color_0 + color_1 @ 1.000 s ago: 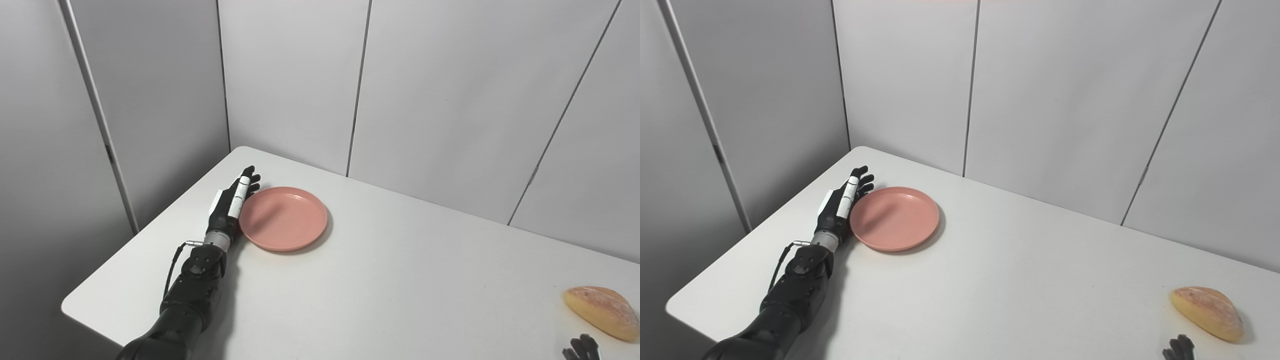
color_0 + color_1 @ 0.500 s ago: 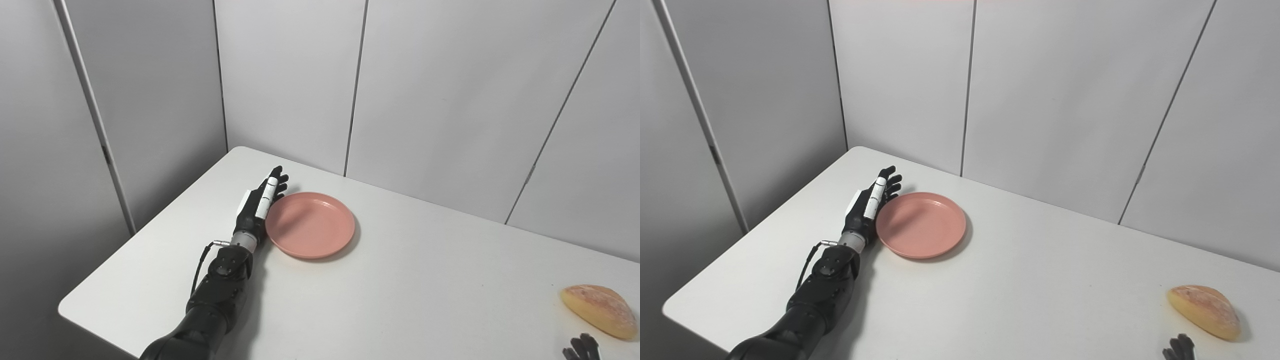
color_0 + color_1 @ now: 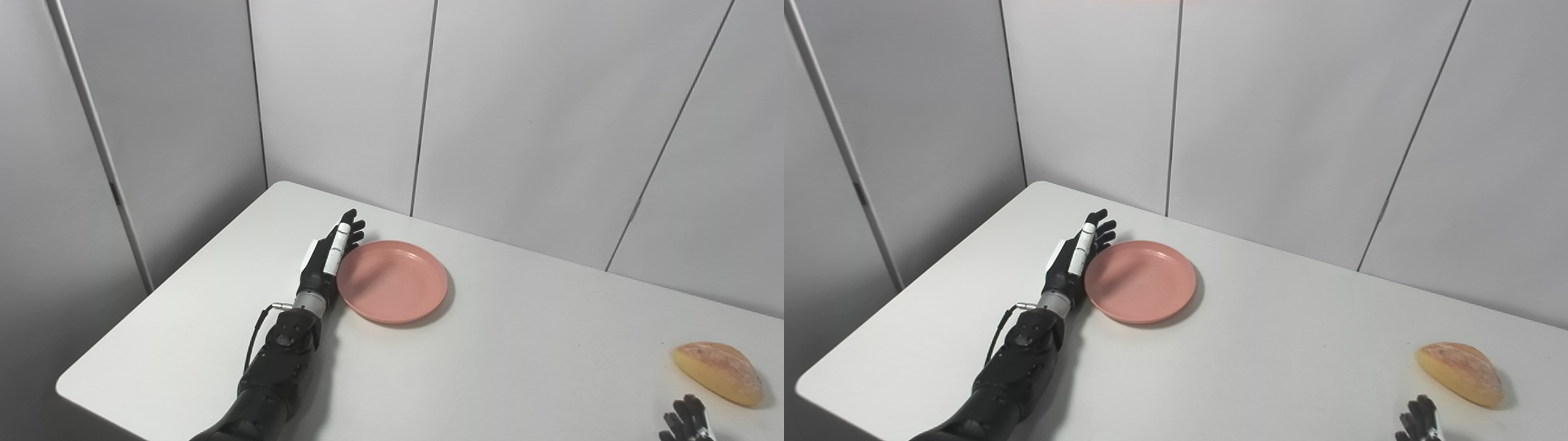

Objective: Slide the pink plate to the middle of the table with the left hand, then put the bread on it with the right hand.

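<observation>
A round pink plate [image 3: 392,282] lies flat on the left part of the white table [image 3: 520,367]. My left hand [image 3: 324,263] is open and stretched out flat on its edge, with its side pressed against the plate's left rim. A golden piece of bread [image 3: 718,372] lies near the table's right end. Just below the bread, only the fingertips of my right hand [image 3: 685,422] rise over the bottom edge of the picture; they are spread, hold nothing and stay apart from the bread.
Grey panel walls stand close behind the table's far edge and beyond its left side. The table's left corner [image 3: 802,383] is near my left forearm [image 3: 1020,361].
My left hand has pushed the plate to the right across the table, staying against its rim. The camera has shifted a little. The right hand's fingertips show slightly more; the bread has not moved.
</observation>
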Motion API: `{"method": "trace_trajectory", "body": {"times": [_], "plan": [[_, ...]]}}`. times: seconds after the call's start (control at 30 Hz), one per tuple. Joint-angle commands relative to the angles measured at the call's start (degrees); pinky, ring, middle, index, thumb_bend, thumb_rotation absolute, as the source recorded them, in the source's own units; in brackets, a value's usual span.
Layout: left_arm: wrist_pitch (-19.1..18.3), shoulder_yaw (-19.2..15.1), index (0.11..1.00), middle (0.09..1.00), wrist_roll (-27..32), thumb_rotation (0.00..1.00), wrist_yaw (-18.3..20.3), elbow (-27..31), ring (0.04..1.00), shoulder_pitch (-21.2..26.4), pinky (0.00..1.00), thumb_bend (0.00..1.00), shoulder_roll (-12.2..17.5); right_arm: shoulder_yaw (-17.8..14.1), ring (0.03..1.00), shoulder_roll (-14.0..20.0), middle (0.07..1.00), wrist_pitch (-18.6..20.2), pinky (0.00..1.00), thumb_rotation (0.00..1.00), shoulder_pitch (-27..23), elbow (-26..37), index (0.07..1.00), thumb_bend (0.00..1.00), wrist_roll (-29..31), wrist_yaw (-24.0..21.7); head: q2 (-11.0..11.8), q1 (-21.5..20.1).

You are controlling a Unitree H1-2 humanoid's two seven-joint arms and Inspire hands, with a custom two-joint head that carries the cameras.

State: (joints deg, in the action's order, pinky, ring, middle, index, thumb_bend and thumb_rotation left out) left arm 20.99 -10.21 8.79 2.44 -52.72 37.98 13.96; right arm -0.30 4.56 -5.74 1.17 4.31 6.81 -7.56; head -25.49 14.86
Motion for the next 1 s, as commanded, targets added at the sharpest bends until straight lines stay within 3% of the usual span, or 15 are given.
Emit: {"method": "trace_trajectory", "body": {"times": [0.0,0.2,0.47,0.67,0.97], "plan": [[0.1,0.7,0.905,0.895,-0.2,1.00,0.3,0.2,0.901,-0.3,0.91,0.73,-1.4,0.0,1.000,-0.2,1.000,-1.1,1.00,0.88,-1.1,1.5,1.000,0.44,-0.5,0.5,-0.1,-1.1],[-0.1,1.6,0.907,0.899,0.0,1.00,1.5,1.4,0.904,-1.0,0.90,0.71,-2.4,0.0,0.991,-0.6,0.997,-3.8,1.00,0.83,-1.1,0.1,1.000,0.44,-1.0,0.7,-0.7,-4.1],[-2.5,2.3,0.903,0.898,0.5,1.00,2.4,4.7,0.903,-2.2,0.91,0.71,-3.7,0.3,0.978,-1.6,0.980,-5.5,1.00,0.79,-1.5,-1.6,1.000,0.51,-1.5,1.0,-2.1,-8.8],[-2.1,3.1,0.907,0.902,0.3,1.00,4.6,4.8,0.899,-2.6,0.89,0.70,-3.7,0.8,0.962,-2.6,0.970,-6.5,1.00,0.80,-1.7,-2.5,0.993,0.58,-3.2,1.7,-3.0,-12.4],[-4.1,4.7,0.906,0.901,-0.1,1.00,6.7,7.3,0.900,-3.9,0.90,0.70,-4.5,2.2,0.955,-4.1,0.970,-6.1,0.99,0.84,-1.8,-2.0,0.989,0.58,-7.0,3.4,-3.9,-17.4]]}}
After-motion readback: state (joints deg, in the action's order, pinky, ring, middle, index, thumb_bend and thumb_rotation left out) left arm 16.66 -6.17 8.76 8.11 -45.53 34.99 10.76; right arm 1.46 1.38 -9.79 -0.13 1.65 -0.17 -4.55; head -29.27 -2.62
